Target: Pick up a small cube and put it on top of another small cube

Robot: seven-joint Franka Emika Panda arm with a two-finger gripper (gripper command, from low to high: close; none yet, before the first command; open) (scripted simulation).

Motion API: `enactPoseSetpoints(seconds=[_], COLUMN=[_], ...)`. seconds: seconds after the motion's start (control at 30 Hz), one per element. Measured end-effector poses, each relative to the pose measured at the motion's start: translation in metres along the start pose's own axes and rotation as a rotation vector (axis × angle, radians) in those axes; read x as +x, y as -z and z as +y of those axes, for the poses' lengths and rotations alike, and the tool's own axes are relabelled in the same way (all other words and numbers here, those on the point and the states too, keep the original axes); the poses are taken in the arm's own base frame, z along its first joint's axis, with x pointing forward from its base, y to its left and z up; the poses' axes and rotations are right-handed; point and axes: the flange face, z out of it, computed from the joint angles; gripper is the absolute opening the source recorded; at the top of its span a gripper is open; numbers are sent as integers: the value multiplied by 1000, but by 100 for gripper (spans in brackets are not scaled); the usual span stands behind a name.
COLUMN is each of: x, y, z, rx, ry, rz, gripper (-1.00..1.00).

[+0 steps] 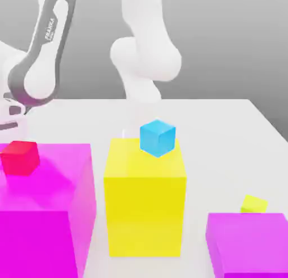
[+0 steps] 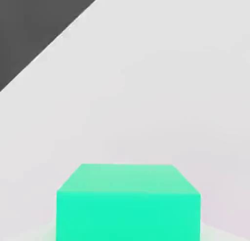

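At the exterior view's left is the arm (image 1: 45,52); in the hand view, the teal cube (image 2: 128,216) sits close up, with the jaws clamped on it, as I judge. So the grasp looks made – next comes a straight lift, then a carry. In front of the arm stands the red cube (image 1: 20,158), rightward the blue cube (image 1: 157,138) on the yellow block (image 1: 144,215), and the yellow cube (image 1: 254,204) – which is the target, I cannot tell.

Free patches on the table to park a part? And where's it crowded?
Bare table between the light-blue cube and the exterior view's right edge; also a narrow gap between the big magenta block and yellow block. Crowded: the small yellow cube by the purple block.
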Motion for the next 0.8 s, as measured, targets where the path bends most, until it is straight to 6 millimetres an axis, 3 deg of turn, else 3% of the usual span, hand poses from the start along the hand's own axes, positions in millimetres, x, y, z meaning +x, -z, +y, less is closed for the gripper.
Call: enactPoseSetpoints(seconds=[0.03,0.1,0.23,0.37,0.5,0.63,0.7,0.8], x=[-18,-55,-97,-125,-131,-115,-97,-86], y=[16,44,94,144,191,232,226,188], z=[5,34,96,173,253,329,350,361], rx=[6,-8,-51,-96,-139,-182,-236,-266], ry=[40,149,341,551,765,978,1041,1057], rz=[-12,-26,-29,-32,-33,-29,-4,9], gripper=[-100,-100,-100,-100,-100,-100,-100,-100])
